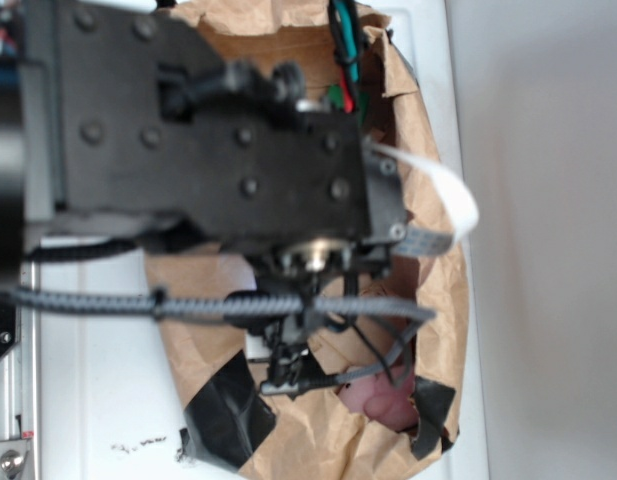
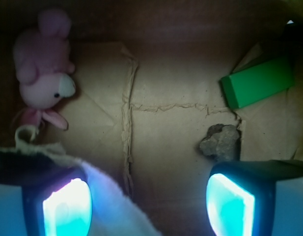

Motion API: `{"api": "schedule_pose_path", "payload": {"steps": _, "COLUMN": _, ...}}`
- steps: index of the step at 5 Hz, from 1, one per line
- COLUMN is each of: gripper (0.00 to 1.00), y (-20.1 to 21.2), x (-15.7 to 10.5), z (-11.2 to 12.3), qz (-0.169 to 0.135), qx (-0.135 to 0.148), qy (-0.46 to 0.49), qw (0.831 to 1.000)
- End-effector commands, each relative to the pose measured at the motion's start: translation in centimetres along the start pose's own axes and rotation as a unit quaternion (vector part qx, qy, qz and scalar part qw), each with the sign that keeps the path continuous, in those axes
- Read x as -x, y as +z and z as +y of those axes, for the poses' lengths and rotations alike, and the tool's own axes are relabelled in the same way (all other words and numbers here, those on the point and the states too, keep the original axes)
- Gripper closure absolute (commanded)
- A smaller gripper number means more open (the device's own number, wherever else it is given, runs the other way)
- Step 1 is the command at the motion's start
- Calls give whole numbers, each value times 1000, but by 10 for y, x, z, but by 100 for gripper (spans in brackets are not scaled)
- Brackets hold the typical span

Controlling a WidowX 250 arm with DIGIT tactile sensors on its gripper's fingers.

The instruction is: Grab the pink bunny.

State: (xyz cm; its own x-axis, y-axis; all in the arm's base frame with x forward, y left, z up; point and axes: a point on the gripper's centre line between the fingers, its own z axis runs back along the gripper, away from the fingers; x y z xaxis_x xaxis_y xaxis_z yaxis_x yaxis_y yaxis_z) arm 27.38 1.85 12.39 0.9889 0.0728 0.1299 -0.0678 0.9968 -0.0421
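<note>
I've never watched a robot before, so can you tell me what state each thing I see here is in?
Tool: open, holding nothing.
Pink bunny: lying on the bag floor, untouched.
Green block: tilted in the far corner.
Grey lump: resting loose.
Bag's rim: close by one tool finger.
Paper bag: open.

Inside paper bag [image 2: 180, 64]: pink bunny [image 2: 43, 73] far left against wall, block [image 2: 257, 83] far right, stone [image 2: 220, 141] just below block, bag's rim at lower left

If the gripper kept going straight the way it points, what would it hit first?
Probably the bare paper bag floor: the open gripper points between the pink bunny and the grey lump, touching neither. Depth is unclear.
</note>
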Motion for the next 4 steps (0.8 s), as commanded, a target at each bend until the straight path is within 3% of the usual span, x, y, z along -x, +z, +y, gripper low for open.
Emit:
{"api": "schedule_pose_path", "payload": {"steps": 1, "gripper": 0, "y": 30, "x": -14, "z": 23, "qz": -55, "qx": 4, "qy": 31, "qw": 998}}
{"api": "schedule_pose_path", "payload": {"steps": 4, "gripper": 0, "y": 13, "x": -17, "z": 22, "qz": -45, "qx": -4, "qy": 28, "qw": 999}}
